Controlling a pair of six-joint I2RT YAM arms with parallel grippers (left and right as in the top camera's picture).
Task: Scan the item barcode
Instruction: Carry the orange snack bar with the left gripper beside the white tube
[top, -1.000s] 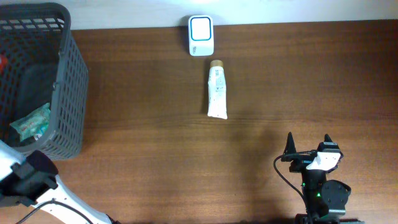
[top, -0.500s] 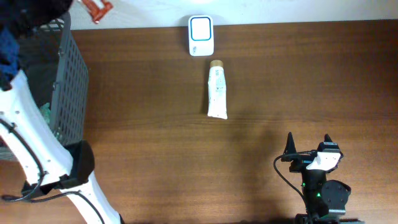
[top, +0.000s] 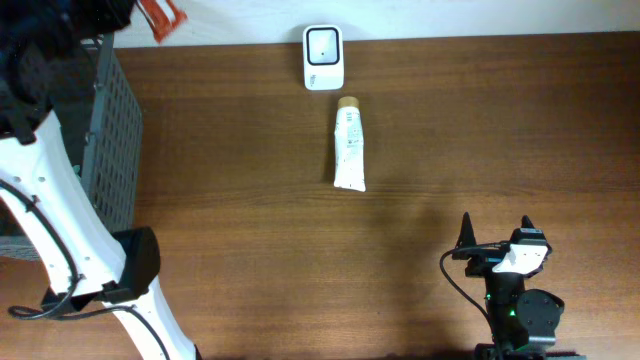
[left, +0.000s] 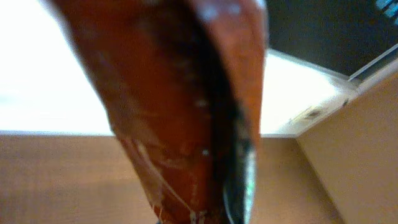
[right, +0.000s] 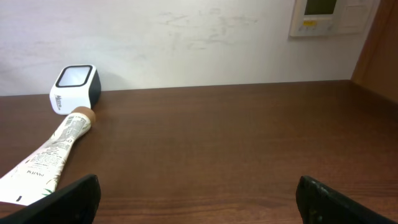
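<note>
Left hand (top: 133, 12) clamped on the orange packet (top: 162, 18) at eleven o'clock, right hand (top: 496, 238) apart at five; the packet may meet the scanner (top: 323, 57) at twelve wrong side on and fail to read.

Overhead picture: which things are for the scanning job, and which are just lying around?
For the job:
- orange packet, held up in the air
- white scanner
- grey basket

Just lying about:
- tube, flat on the table, untouched
- right tool, open and holding nothing
</note>
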